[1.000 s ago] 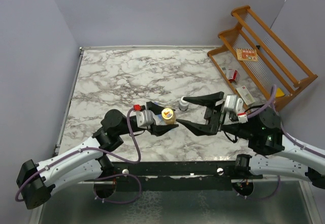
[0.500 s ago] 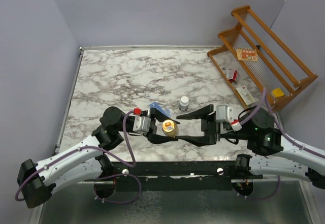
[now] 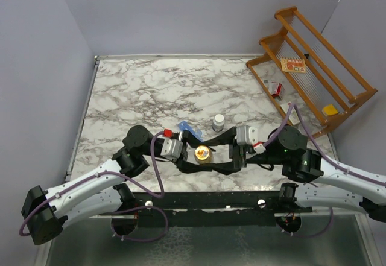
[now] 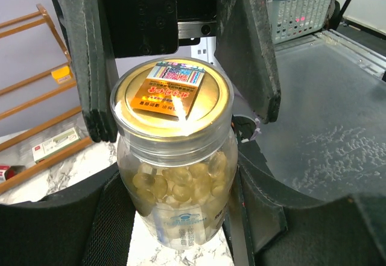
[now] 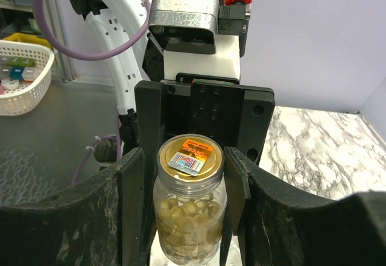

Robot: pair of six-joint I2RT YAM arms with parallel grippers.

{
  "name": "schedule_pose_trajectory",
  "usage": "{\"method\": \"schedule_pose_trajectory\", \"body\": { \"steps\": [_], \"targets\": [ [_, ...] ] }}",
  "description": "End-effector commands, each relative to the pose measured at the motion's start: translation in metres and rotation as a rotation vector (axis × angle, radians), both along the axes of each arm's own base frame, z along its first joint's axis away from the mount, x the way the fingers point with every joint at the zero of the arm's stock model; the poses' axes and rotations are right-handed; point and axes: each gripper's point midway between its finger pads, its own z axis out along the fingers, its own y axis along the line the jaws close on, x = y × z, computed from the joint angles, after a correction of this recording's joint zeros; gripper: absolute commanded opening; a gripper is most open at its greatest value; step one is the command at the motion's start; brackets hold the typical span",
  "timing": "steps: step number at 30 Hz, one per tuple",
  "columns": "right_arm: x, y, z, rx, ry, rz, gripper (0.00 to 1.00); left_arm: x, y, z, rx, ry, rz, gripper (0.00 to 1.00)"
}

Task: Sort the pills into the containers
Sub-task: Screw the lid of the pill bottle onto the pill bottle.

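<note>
Fingers (image 4: pixel 66 218) of left gripper (image 3: pixel 204 158): clamped on the body of one upright clear pill jar (image 4: pixel 175 181), full of pale yellow capsules, gold lid (image 4: pixel 172 94) on. Fingers (image 5: pixel 136 205) of right gripper (image 5: pixel 190 164): set from the opposite side, closing on both sides of that lid. Containers (image 3: pixel 186 126): one blue strip lying on the marble table (image 3: pixel 151 91) just beyond the left gripper, partly hidden by it, apart from the jar; small white-capped bottle (image 3: pixel 218 121) near its right end, wooden rack (image 3: pixel 313 61) at the table's far right.
</note>
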Motion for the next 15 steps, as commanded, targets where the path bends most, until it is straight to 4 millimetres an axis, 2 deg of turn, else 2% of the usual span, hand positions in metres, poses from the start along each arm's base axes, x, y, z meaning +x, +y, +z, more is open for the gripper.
{"method": "schedule_pose_trajectory", "body": {
  "steps": [1,5,9,15],
  "targets": [
    [-0.007,0.003,-0.003,-0.002,0.006,0.040,0.54,-0.004,0.001,0.017,-0.045,-0.038,-0.018,0.00],
    [-0.006,0.003,-0.003,-0.001,0.004,0.032,0.49,-0.001,0.001,0.020,-0.056,-0.041,0.005,0.00],
    [-0.003,0.002,-0.005,-0.004,0.008,0.014,0.34,0.001,0.002,0.024,-0.069,-0.043,0.026,0.00],
    [0.002,-0.002,-0.007,-0.004,0.005,-0.019,0.22,0.014,0.005,0.032,-0.101,-0.036,0.117,0.00]
  ]
}}
